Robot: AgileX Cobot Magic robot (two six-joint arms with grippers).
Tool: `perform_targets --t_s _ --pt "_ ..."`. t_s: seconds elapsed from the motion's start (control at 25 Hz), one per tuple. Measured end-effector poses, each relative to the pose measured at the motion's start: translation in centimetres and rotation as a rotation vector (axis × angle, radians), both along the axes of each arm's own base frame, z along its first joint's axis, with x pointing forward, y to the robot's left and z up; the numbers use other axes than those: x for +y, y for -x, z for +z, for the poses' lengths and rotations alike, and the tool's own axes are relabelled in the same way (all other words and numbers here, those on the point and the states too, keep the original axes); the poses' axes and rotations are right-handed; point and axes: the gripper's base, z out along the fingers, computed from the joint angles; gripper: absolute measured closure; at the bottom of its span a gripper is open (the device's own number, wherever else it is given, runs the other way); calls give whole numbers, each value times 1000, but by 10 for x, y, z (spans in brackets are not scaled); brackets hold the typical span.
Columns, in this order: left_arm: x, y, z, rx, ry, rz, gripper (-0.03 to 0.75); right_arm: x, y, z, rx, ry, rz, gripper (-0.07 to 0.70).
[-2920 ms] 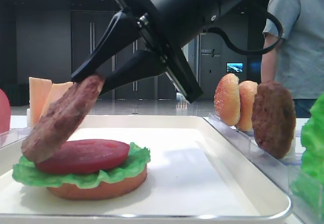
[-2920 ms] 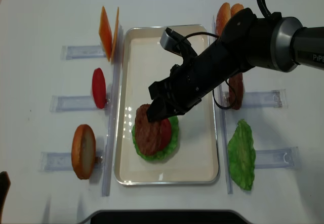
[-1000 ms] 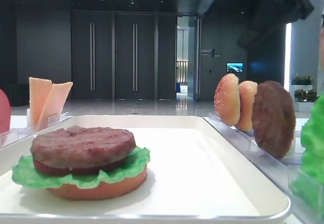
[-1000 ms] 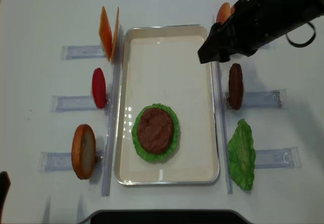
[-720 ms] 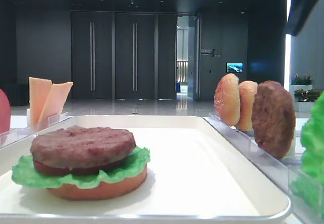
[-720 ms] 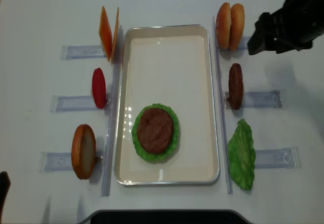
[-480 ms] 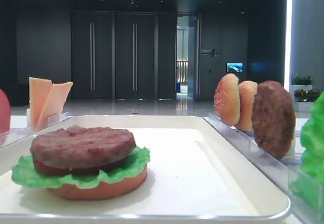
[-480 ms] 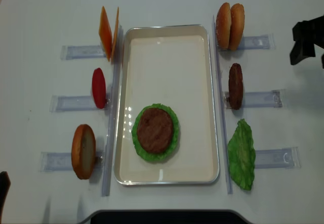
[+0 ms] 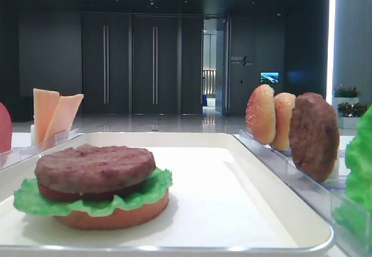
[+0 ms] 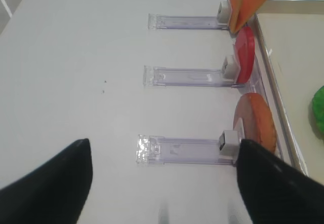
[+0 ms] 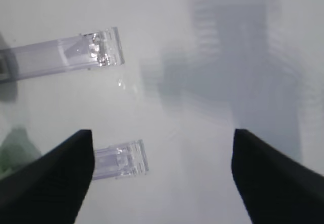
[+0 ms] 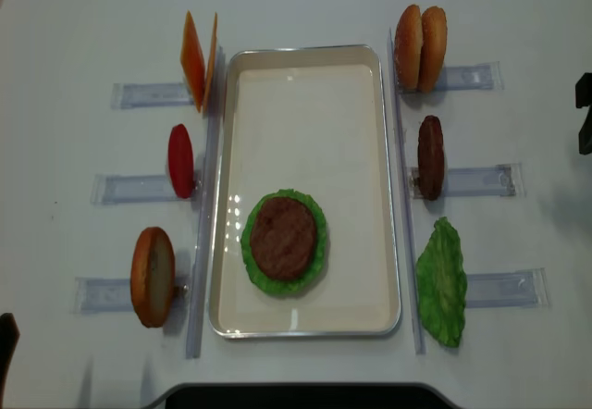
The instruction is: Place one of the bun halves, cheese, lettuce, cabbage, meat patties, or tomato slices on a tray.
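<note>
A meat patty [image 12: 282, 238] is lying atop lettuce [image 12: 317, 259] at the lower centre of the tray [image 12: 305, 85]. The right end effector [image 11: 162, 178] is hovering wide open, holding nothing; the left end effector [image 10: 164, 183] is gaping empty too.

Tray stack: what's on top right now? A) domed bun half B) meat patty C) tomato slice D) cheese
B: a meat patty lies flat on top of the stack on the tray, with lettuce showing around its edge.
</note>
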Motion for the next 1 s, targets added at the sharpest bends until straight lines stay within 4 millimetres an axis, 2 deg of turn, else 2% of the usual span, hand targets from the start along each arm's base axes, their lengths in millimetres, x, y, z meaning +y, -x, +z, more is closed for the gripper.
perform_targets --t_s 0.2,0.32,0.36,0.52,0.76,1.0 --pt "0 0 0 0 0 0 24 6 61 20 -145 5 -3 99" --pt "0 0 0 0 0 0 24 9 99 25 -254 10 -16 99" --pt "0 0 0 0 0 0 24 11 118 29 -331 16 -17 99" --pt "0 0 0 0 0 0 24 15 160 20 -480 30 -19 99" --pt "0 0 0 0 0 0 24 17 204 1 -633 66 -21 99" --pt "0 0 0 0 -1 0 24 19 232 2 -802 83 -23 99"
